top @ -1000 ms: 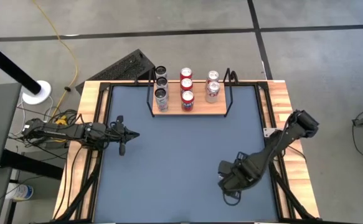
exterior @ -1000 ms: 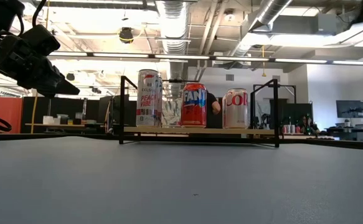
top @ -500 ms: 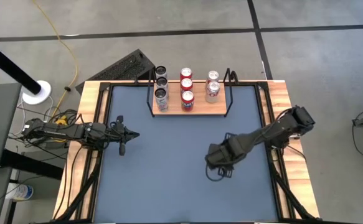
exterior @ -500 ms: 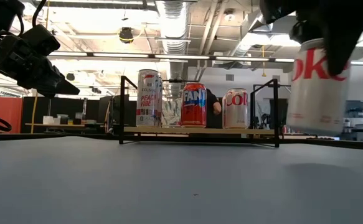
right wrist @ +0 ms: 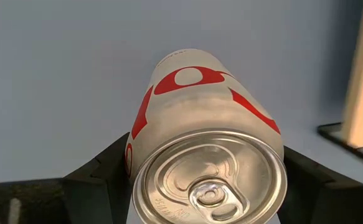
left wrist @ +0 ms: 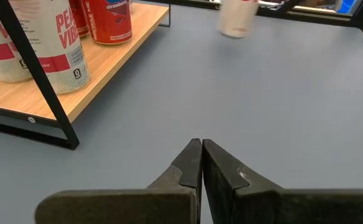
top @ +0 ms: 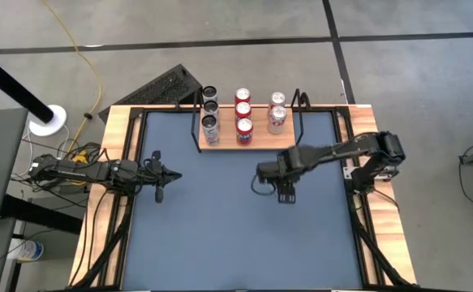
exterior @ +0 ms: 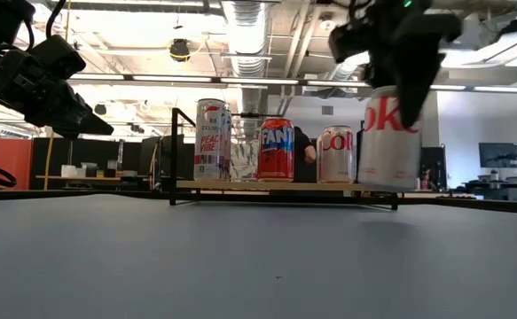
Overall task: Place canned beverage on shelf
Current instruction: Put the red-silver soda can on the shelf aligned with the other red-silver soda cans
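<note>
The shelf [top: 247, 139] at the table's far edge carries eight cans; its near right slot is free. The right gripper [top: 270, 172], clamped on a silver-and-red Coke can [exterior: 389, 137], hangs near that slot; placement remains. The left gripper [top: 160, 172] waits left, fingers together.

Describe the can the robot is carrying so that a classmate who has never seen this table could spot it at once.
Find the small wooden shelf at the far edge of the blue table. In front of its right end, the right gripper grips a silver Diet Coke can with red lettering. Unlike the eight cans standing on the shelf, it hangs above the table.
</note>
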Available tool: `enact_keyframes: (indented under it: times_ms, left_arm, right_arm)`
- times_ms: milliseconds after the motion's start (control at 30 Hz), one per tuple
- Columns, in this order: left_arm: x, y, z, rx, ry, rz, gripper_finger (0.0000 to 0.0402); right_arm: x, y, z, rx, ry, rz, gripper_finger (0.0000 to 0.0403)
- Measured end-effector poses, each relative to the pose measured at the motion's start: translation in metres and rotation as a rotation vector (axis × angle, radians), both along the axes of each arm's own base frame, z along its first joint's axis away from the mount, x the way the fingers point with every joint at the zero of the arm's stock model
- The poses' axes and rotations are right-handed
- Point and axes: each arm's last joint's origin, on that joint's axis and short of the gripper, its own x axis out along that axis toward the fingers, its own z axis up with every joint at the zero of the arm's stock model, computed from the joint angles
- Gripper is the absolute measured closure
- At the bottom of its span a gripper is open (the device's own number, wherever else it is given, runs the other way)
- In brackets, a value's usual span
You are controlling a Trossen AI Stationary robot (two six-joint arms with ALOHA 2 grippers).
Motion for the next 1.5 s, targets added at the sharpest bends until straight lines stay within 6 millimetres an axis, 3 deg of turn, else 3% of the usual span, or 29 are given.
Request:
enact_keyframes:
  times_ms: [200,333,733,1133,1367,1500]
  left_arm:
    - [0.000,0.000,0.000,0.000,0.000,0.000,0.0402]
    - [0.000,0.000,0.000,0.000,0.000,0.000,0.0401]
    - [0.000,0.000,0.000,0.000,0.000,0.000,0.0402]
    - [0.000,0.000,0.000,0.000,0.000,0.000,0.0401]
    - [0.000,0.000,0.000,0.000,0.000,0.000,0.0401]
    - [0.000,0.000,0.000,0.000,0.000,0.000,0.0401]
  right_arm:
    - [0.003,-0.042,0.000,-0.002,-0.007,-0.015,0.0121]
    - [0.001,-0.057,0.000,0.043,-0.004,-0.024,0.0121]
    - [0.008,-0.042,-0.002,0.122,-0.032,0.151,0.0121]
    - [0.014,-0.048,-0.002,0.107,-0.099,0.201,0.0121]
    - [0.026,-0.053,-0.029,0.100,0.000,0.215,0.0121]
    - [0.030,-0.054,-0.036,0.072,0.022,0.221,0.0121]
